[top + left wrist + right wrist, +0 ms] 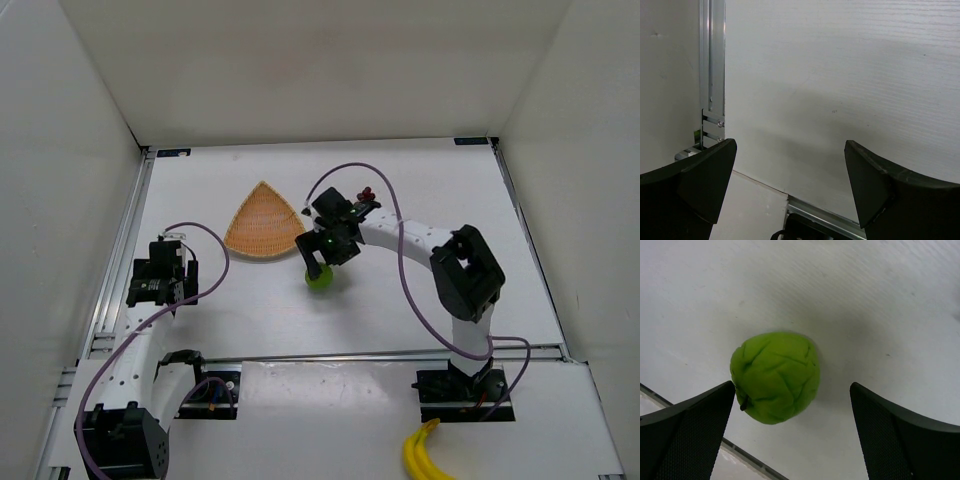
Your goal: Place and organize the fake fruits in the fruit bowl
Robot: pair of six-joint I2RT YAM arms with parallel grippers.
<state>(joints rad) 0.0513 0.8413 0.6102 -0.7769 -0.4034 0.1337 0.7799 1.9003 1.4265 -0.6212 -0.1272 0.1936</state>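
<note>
The bench (420, 190) carries the bowl (263, 222) left of its middle, with nothing in it. The left gripper (790, 150) hangs near the left edge, jaws apart and empty. The right gripper (322, 262), jaws wide apart, hovers over the apple (775, 377), which lies just off the bowl's near right corner. This looks like the apple pickup: shift to centre it, descend, close. A dark red speck (366, 192) behind the right arm may be the grapes, but it is too hidden to tell.

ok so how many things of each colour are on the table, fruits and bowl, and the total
green apple: 1
dark red grapes, one bunch, mostly hidden behind the right arm: 1
yellow banana bunch: 1
tan wicker bowl: 1
total: 4
</note>
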